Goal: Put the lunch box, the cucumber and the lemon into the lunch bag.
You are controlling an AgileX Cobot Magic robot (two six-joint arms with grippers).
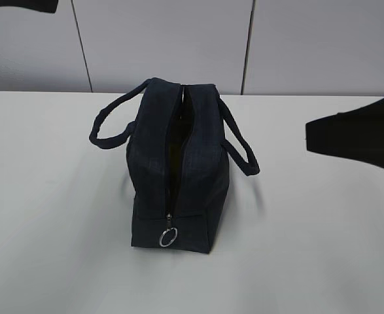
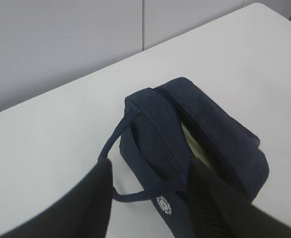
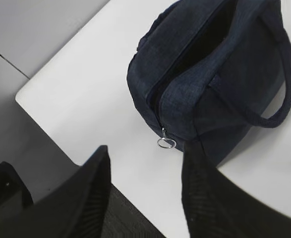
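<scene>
Lunch bag (image 1: 178, 176) upright on white table (image 1: 54, 216), roughly mid-table, narrow end w/ metal ring pull (image 1: 168, 237) facing exterior cam. Top zip undone along most of length; slit gaping, dark inside. 2 looped handles (image 1: 110, 124) flopped outward, 1 per side. Round white logo (image 2: 164, 205) on side panel, seen in left wrist view just below near handle.

Left wrist view: sliver of pale yellowish-green (image 2: 197, 146) visible through the opening; can't tell which item. Lunch box, cucumber, lemon not identifiable anywhere; none on the table around the bag.

Left gripper (image 2: 150, 198): fingers (image 2: 93, 208) spread apart, nothing pinched between them, hanging above the logo end of bag, not touching it. In exterior view, only a dark bit at top-left corner.

Right gripper (image 3: 145, 193): fingers (image 3: 86, 198) likewise spread, holding nothing, hovering above table edge near ring-pull end of bag, clear of the fabric. In exterior view, dark blurred shape at right edge, well apart from bag.

Grey panelled wall (image 1: 165, 39) behind table.
</scene>
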